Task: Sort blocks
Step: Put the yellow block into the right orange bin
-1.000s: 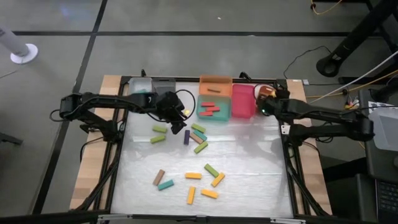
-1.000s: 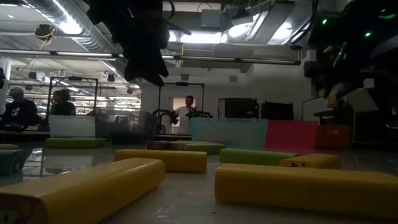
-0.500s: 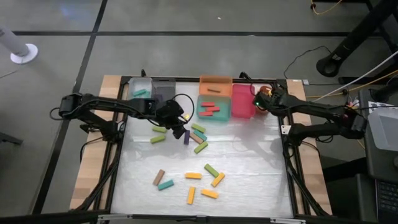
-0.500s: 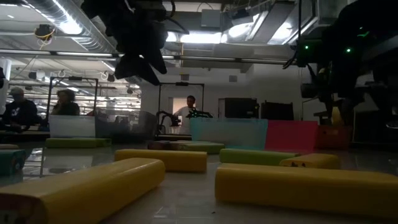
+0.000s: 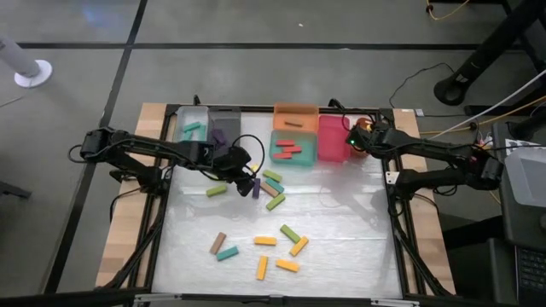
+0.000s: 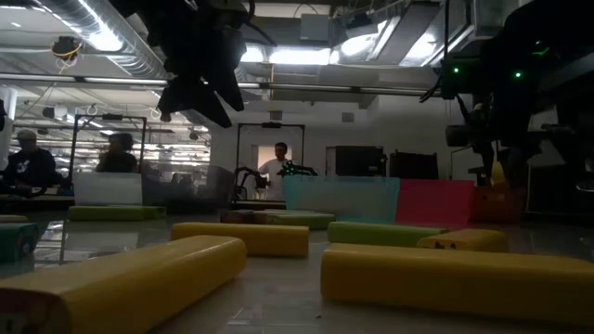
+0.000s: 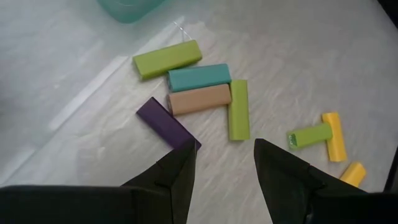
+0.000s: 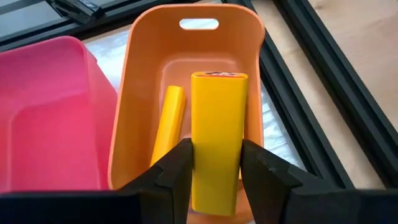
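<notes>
The table (image 5: pixel 341 222) is a pale, glossy sheet framed in black rails with bare wood at either side, standing on a grey floor crossed by dark lines. Blocks lie in two loose groups on it: a near group of yellow blocks (image 5: pixel 265 241), one brown and one teal, and a cluster by the left arm with a purple block (image 7: pixel 166 122), a teal block (image 7: pixel 199 77), a tan block (image 7: pixel 200 99) and olive ones. Bins line the far edge: a clear bin (image 5: pixel 193 124), an orange bin (image 5: pixel 295 114), a teal bin (image 5: pixel 293 150) holding red blocks and a pink bin (image 5: pixel 333 139).

The left gripper (image 7: pixel 224 163) hangs well above the table near the purple block, fingers apart and holding nothing. The right gripper (image 8: pixel 216 167) sits over a small orange tub (image 8: pixel 138 124) at the far right corner, clamped on an upright yellow block (image 8: pixel 216 134); a second yellow block (image 8: pixel 168 124) lies inside.

In the low view a dim workshop shows beyond the table, with ceiling strip lights and several people (image 6: pixel 278 169) far off. Both arms are black silhouettes there, the left gripper's two spread fingers visible, and the nearest yellow blocks are cut off by the frame
</notes>
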`<state>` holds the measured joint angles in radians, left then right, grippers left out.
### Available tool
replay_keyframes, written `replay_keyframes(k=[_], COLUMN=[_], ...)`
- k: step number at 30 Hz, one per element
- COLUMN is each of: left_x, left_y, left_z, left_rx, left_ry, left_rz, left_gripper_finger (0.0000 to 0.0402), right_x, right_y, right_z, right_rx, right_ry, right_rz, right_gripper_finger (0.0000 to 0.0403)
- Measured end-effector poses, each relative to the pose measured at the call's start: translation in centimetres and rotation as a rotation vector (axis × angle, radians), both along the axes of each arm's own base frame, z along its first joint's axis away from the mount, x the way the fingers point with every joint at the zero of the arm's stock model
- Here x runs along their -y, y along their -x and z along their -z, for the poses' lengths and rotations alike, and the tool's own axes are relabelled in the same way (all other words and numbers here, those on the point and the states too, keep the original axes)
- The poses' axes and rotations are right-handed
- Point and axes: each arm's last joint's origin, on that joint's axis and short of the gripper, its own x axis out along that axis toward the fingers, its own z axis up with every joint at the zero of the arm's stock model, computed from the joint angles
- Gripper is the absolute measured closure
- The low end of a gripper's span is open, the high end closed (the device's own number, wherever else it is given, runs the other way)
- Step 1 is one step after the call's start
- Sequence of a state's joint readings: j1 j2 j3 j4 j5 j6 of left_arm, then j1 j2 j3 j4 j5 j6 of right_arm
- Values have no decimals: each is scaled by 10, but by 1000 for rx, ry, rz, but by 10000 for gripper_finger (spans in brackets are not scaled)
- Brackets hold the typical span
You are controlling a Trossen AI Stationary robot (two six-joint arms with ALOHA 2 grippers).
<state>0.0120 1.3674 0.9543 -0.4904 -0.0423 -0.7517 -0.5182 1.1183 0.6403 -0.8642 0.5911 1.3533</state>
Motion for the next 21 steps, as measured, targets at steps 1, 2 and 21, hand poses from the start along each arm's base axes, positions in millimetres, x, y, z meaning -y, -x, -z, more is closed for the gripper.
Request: replay_keyframes(k=[1, 2, 21], left_x=[0, 0, -3], left_y=[0, 0, -1], left_z=[0, 0, 2], left_rx=[0, 0, 2], left_ry=[-3, -5, -6], left_rz=[-2, -4, -132], left_gripper_finger=[251, 251, 251], right_x=[0, 0, 0], right_y=[0, 0, 0], right_z=[0, 0, 0], right_rx=[0, 0, 4], right_ry=[0, 0, -8], right_rz=[0, 0, -3], right_gripper_finger=[273, 273, 273])
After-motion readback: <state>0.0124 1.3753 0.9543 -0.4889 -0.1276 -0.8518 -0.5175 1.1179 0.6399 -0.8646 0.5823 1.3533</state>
